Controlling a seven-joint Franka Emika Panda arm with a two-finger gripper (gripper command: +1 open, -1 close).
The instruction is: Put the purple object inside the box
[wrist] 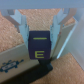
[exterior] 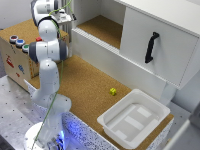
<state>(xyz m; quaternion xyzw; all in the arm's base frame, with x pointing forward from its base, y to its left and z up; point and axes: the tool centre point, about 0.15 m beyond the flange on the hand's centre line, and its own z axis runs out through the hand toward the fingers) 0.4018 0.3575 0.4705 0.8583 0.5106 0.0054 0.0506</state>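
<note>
yellow item (exterior: 113, 91): small, on the cork worktop (exterior: 85, 85), near its middle
white cabinet (exterior: 165, 40): behind, black handle (exterior: 151, 47)
wooden crate (exterior: 15, 55): worktop's far-left corner

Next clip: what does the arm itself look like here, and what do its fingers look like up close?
The arm is a white jointed arm with rounded segments and grey bands at the joints; a thin green cable runs along it down to its round base, where blue light glows. In the wrist view, the fingers are pale, light-grey prongs; their detail is blurred.

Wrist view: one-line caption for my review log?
Gripper fingers straddling a dark purple block marked "E" above cork surface.
</note>
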